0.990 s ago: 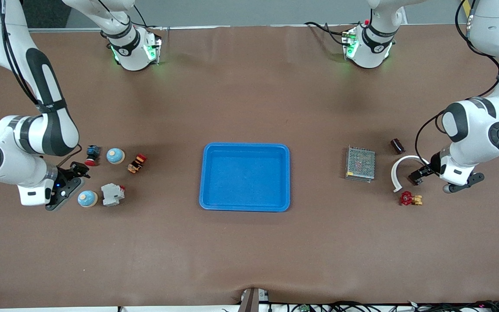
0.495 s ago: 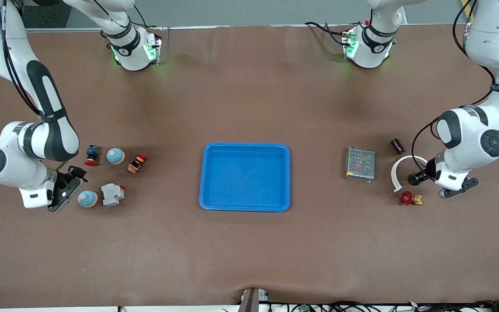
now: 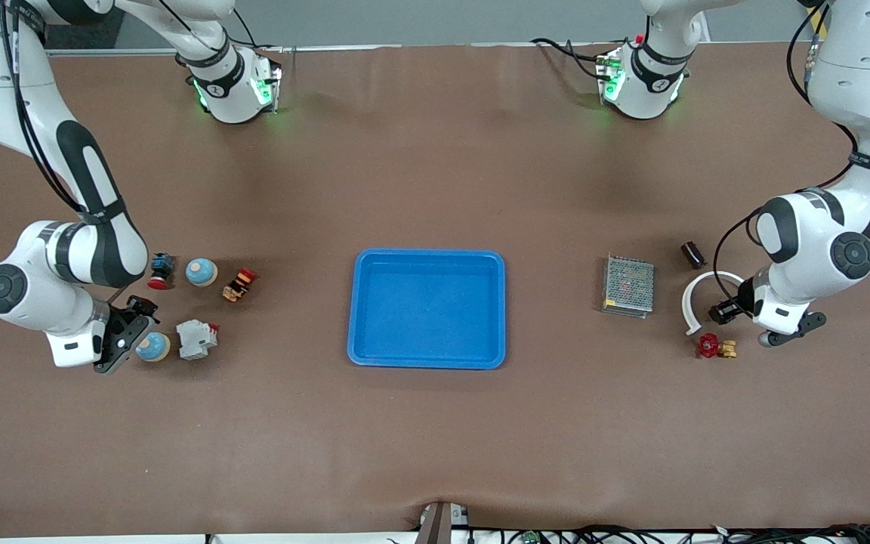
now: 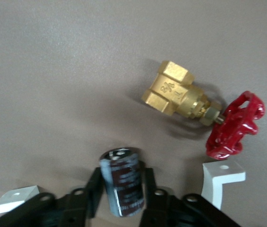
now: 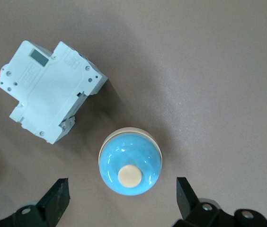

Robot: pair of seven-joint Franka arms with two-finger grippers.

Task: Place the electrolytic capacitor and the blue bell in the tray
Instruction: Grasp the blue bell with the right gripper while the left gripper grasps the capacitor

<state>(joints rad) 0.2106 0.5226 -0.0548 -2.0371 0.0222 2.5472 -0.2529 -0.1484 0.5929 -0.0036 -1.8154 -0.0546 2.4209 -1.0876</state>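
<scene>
My left gripper (image 4: pixel 122 189) was closing on the dark cylindrical electrolytic capacitor (image 4: pixel 122 187) beside the brass red-handled valve (image 4: pixel 204 116). My right gripper (image 5: pixel 119 198) gaped wide over the round blue bell (image 5: pixel 130 162), well apart from the bright blue plastic tray (image 3: pixel 427 307).

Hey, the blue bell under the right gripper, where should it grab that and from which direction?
Straight down from above. The round blue dome-shaped bell sits upright with its cream button on top; the open right gripper is over it, so its fingers could close across the dome's widest rim, probably clear of the white plastic circuit breaker beside it.
</scene>
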